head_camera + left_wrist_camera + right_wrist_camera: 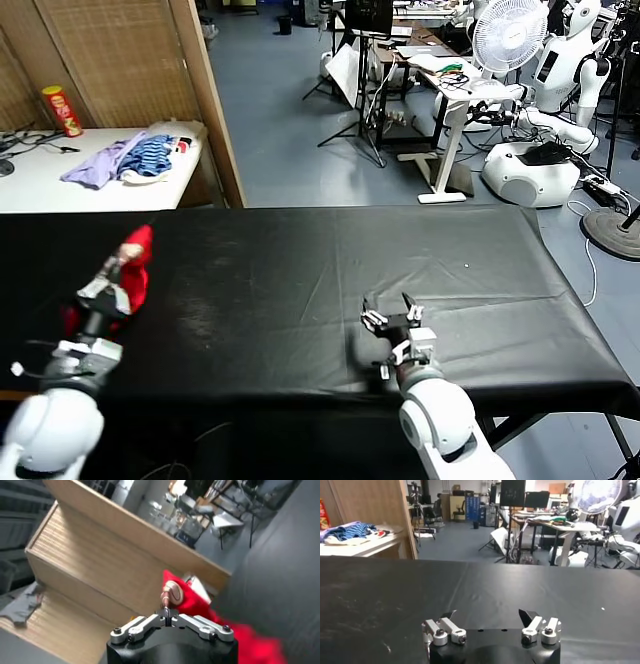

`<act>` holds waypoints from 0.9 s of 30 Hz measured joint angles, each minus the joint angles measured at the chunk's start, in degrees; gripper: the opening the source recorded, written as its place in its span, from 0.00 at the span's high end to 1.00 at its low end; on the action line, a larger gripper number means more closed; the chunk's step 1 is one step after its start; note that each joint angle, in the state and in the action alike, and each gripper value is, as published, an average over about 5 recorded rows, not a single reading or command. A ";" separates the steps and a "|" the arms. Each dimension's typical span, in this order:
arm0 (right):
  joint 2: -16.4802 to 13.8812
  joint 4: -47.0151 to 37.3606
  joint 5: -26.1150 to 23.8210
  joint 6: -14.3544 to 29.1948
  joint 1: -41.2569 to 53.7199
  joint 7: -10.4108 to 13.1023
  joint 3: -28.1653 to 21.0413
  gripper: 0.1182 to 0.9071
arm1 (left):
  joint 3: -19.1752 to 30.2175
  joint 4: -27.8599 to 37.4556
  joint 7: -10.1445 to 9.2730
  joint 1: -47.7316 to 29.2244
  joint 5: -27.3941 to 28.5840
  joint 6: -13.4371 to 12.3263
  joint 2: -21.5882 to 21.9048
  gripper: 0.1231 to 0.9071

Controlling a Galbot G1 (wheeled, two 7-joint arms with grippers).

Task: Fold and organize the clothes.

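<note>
Nearest us, our right gripper (392, 322) sits low over the black table (300, 290), toward its near edge right of centre, jaws spread wide with nothing between them; right wrist view (489, 617) confirms only bare cloth ahead. Our left gripper (117, 272) is at the table's left side, raised, jaws pinched tight on the red T-shirt (133, 270). We see the shirt bunched and hanging from that grip, with a bit of the brown-and-white print at the fingertips in the left wrist view (200, 605). Lower part of the shirt trails toward the table near the left edge; whether it touches, we cannot tell. On the white side table (40, 180) behind: lilac garment (95, 165), blue-striped garment (152, 156), red can (62, 110).
</note>
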 joint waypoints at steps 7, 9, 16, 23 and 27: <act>-0.65 0.64 2.10 0.12 -0.74 -2.88 -0.22 0.14 | 13.15 2.98 0.58 -1.09 -8.46 0.05 -7.70 0.93; -1.13 0.57 4.12 0.17 -0.46 -4.25 -0.50 0.14 | 15.70 2.94 2.17 -0.67 -9.05 -0.86 -9.06 0.82; -2.02 -1.74 16.67 -3.08 2.74 -8.15 -3.37 0.14 | 17.94 -1.55 7.68 1.60 -12.96 -9.79 -9.34 0.34; 0.88 -8.81 30.14 -5.44 11.18 -6.75 -10.30 0.14 | 15.20 -5.94 7.00 3.88 -11.81 -14.57 -9.02 0.14; 3.65 -14.58 35.61 -5.33 16.07 -4.50 -13.36 0.14 | 13.55 -6.31 5.87 5.37 -11.05 -16.35 -9.84 0.14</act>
